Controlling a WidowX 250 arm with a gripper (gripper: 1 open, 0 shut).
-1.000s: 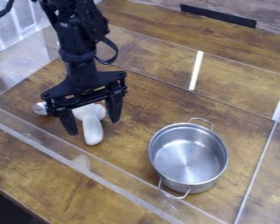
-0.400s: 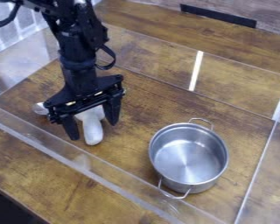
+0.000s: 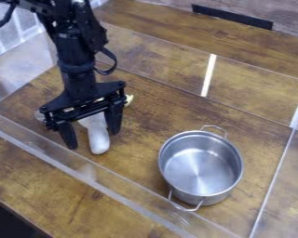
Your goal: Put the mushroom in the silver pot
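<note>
While pointing straight down over the wooden table (image 3: 177, 74), gripper (image 3: 92, 130) with jaws spread wide, nothing clamped between them. One black finger (image 3: 68, 133) to the left of the mushroom (image 3: 98, 138), the other just to its right, both tips low near the tabletop. Cannot tell whether either finger touches the stem.

Mushroom lying on the wood at left of centre, on the near side, its white stem showing between the fingers, rounded end toward the near edge. Cap mostly hidden behind the gripper; the pale bit peeking out at the far left is a separate object.

Silver pot (image 3: 200, 166) standing upright to the right of the mushroom, nearer the front, well apart from it. Empty, shiny inside, one small loop handle at its far rim and another at its near rim.

Clear plastic wall (image 3: 64, 172) running along the near side of the work area, more clear panels at the right and far sides. Black arm (image 3: 71, 42) rising from the gripper toward the upper left.
</note>
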